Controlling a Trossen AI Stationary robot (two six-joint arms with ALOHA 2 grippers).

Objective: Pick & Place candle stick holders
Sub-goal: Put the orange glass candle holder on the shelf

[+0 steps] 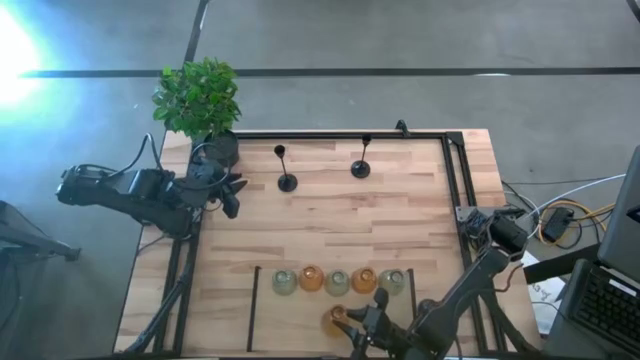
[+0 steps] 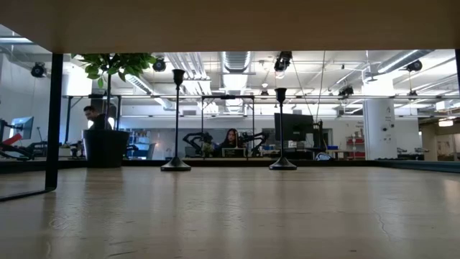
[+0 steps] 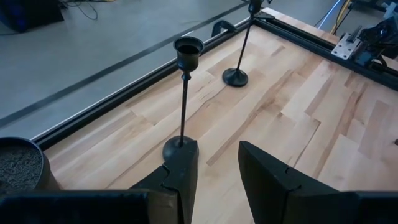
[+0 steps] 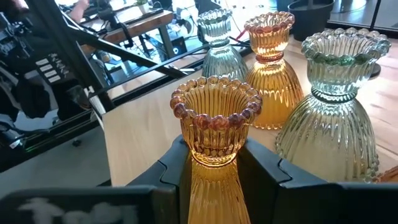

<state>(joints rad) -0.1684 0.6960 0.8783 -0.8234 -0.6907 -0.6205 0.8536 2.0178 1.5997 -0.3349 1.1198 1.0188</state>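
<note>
Amber holder (image 4: 214, 134) sits pinched between the right claw (image 1: 352, 322) fingers, at the near bench (image 1: 330, 225) edge. Just beyond the right claw stands a row of five glass holders (image 1: 338, 281), alternating clear and amber. The left claw (image 3: 219, 167) hovers with fingers spread, empty, well above the table, to the left of a black stemmed holder (image 3: 185, 93); a second stemmed holder (image 3: 239, 43) stands farther off. The plant pot (image 1: 218, 148) occupies the corner beside the left claw.
</note>
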